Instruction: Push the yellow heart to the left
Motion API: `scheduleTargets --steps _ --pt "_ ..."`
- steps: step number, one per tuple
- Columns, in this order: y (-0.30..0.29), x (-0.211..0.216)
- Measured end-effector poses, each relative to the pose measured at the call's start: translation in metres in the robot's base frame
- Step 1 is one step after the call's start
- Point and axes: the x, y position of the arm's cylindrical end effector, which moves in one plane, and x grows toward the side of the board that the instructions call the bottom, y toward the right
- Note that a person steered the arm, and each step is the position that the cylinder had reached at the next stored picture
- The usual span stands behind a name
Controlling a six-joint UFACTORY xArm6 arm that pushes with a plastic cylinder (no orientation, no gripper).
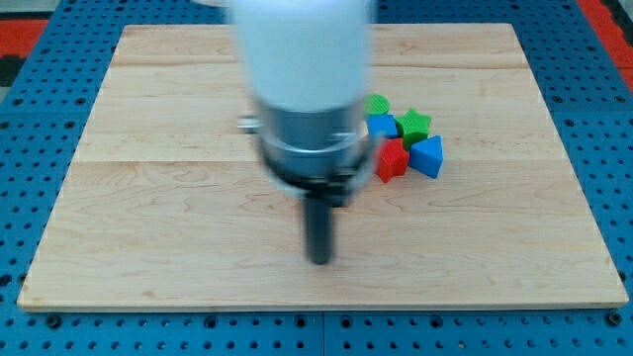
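My tip [320, 261] rests on the wooden board [148, 218] below the view's middle, under the blurred white arm body [302, 69]. No yellow heart shows; the arm may hide it. A cluster of blocks lies to the upper right of the tip: a green block [378, 103], a blue block [382, 126], a green star [414, 125], a red star-like block [392, 159] and a blue triangular block [427, 155]. The tip is well apart from them, down and to the left.
The board lies on a blue perforated table [40, 109]. A red area [20, 25] shows at the view's top left corner and another [608, 20] at the top right.
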Motion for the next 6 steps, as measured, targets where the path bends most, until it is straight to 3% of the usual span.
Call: scheduleTargets --steps 1,2,4,5,6 --pt "0.108 -0.015" --pt "0.141 -0.053" --pt "-0.104 -0.066" --pt "-0.115 -0.08" --pt "-0.12 -0.028"
